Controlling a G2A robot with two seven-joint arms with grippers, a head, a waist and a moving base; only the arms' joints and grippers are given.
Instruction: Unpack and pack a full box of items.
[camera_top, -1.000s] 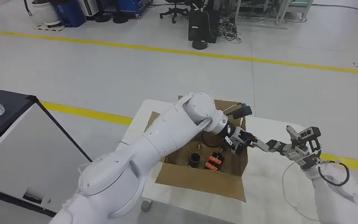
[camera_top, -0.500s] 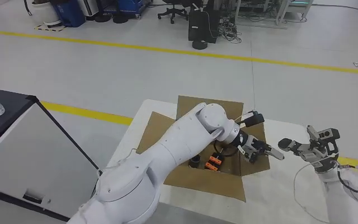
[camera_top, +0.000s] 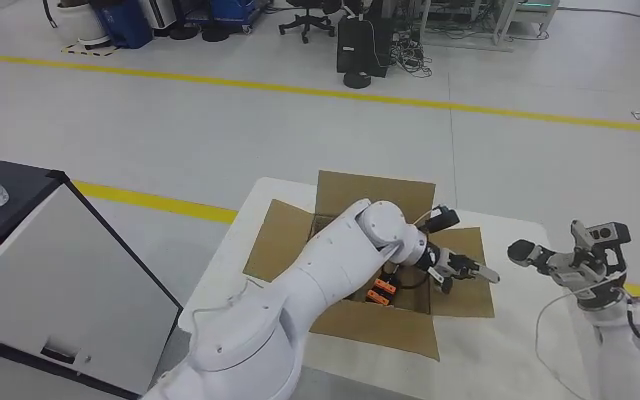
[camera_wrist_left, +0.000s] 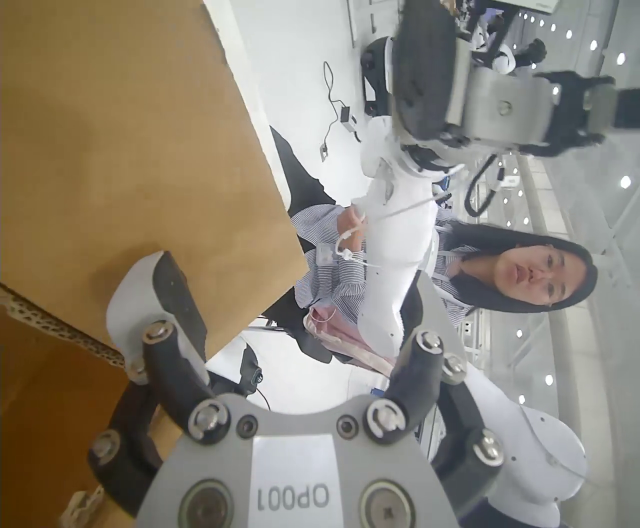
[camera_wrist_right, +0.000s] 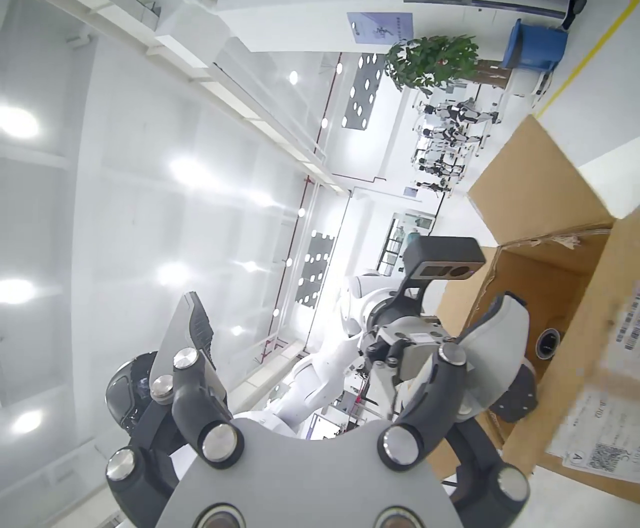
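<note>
The top camera sits above the arms and looks steeply down on the table (camera_top: 480, 345) and the open box (camera_top: 375, 190) from some way off, with the hall floor beyond. The left wrist camera sits close behind the left gripper (camera_wrist_left: 295, 300), hard by a box flap (camera_wrist_left: 125, 150); it faces outward and upward toward the right gripper (camera_wrist_left: 595, 112). The right wrist camera sits close behind its own gripper, tilted up at the ceiling, and looks back at the box and the left arm from farther off. All three views share the box, and the two wrist views face each other.
</note>
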